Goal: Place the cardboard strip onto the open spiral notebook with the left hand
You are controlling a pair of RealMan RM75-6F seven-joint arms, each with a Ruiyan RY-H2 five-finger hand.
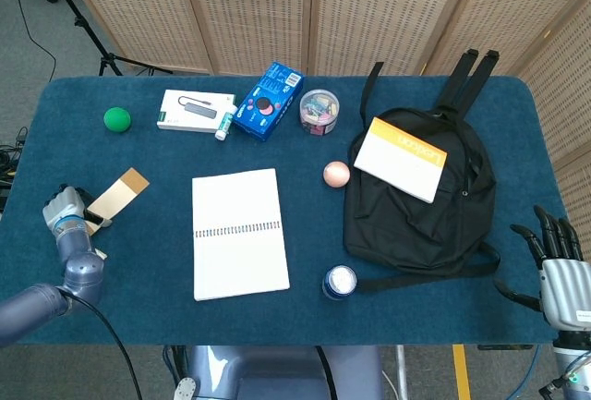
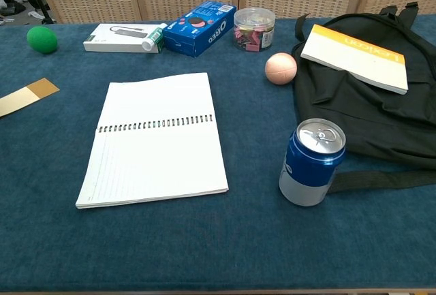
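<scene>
The cardboard strip (image 1: pixel 117 192), tan with a darker brown far end, is at the table's left side; the chest view shows it at the left border (image 2: pixel 27 95). My left hand (image 1: pixel 66 212) grips its near end, fingers curled around it. The open spiral notebook (image 1: pixel 238 232) lies flat in the middle of the table, white pages up, a short way right of the strip, and shows again in the chest view (image 2: pixel 157 137). My right hand (image 1: pixel 557 266) is at the table's near right corner, fingers spread and holding nothing.
A green ball (image 1: pixel 117 119), a white box (image 1: pixel 194 110), a blue cookie box (image 1: pixel 268 101) and a jar of clips (image 1: pixel 319 110) line the back. A pink ball (image 1: pixel 336 174), a blue can (image 1: pixel 340 282) and a black backpack (image 1: pixel 420 206) with a book (image 1: pixel 400 158) on it lie right of the notebook.
</scene>
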